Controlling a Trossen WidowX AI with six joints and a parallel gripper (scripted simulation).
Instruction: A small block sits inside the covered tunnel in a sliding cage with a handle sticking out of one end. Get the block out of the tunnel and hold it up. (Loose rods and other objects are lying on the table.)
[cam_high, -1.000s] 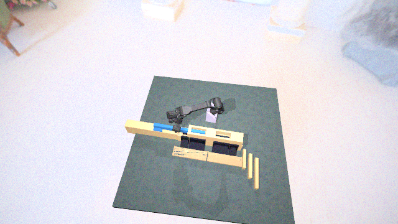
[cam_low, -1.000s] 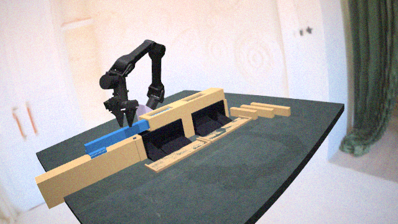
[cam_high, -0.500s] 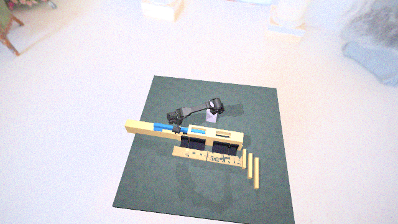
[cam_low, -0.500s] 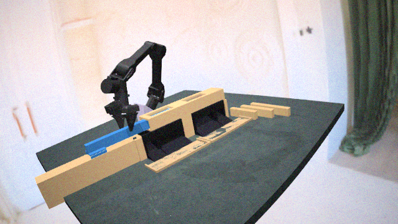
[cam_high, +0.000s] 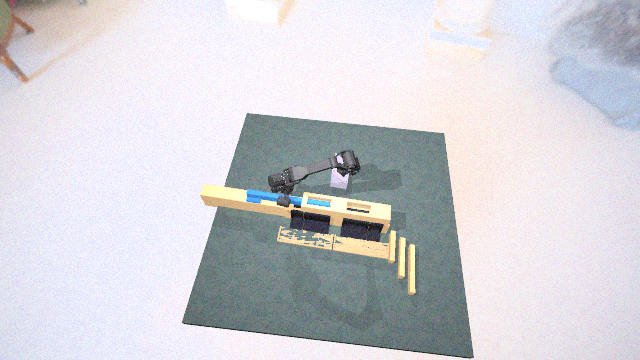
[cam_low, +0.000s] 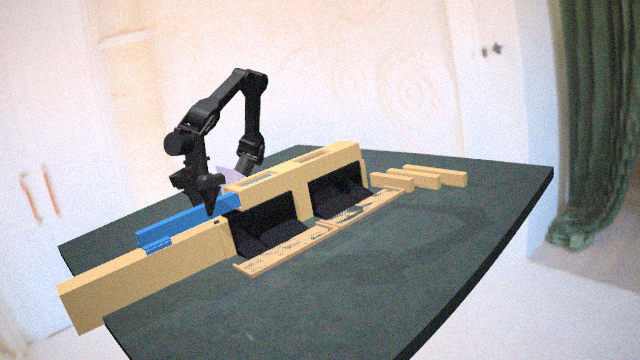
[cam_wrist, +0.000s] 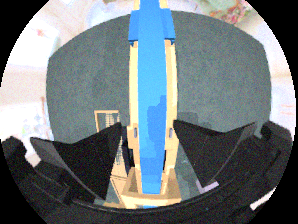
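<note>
No readable text, label, brand, number or sign anywhere: none on the wooden tunnel (cam_high: 345, 204) (cam_low: 300, 182) (cam_wrist: 131, 192), nor on anything beside or around it.

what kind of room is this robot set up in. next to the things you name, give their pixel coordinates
Probably a room in a home, though the surroundings are blurry: a long green curtain (cam_low: 587, 120) hangs at one side, and a chair with wooden legs (cam_high: 16, 66) stands off to another.
</note>
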